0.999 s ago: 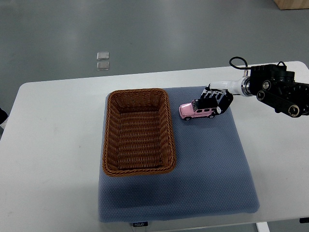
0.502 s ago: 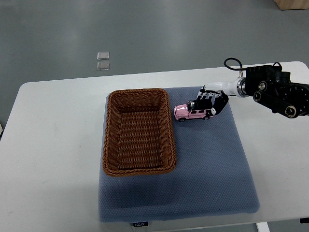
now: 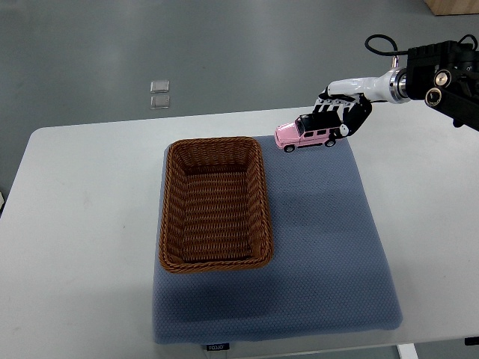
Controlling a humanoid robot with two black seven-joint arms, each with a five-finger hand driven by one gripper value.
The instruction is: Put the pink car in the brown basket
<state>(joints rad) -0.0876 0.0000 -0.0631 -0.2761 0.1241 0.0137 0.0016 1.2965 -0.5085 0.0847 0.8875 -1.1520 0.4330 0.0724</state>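
Top view: right hand [image 3: 343, 114] has its fingers closed around the pink car [image 3: 307, 134] — car looks lifted off the blue mat [image 3: 322, 247], just beyond its far edge. Brown basket [image 3: 214, 262] is empty. Grasp looks done; carry left and release remain.

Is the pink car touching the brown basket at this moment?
Apart. The top view shows the pink car held in the right hand, with blue mat visible between it and the basket.
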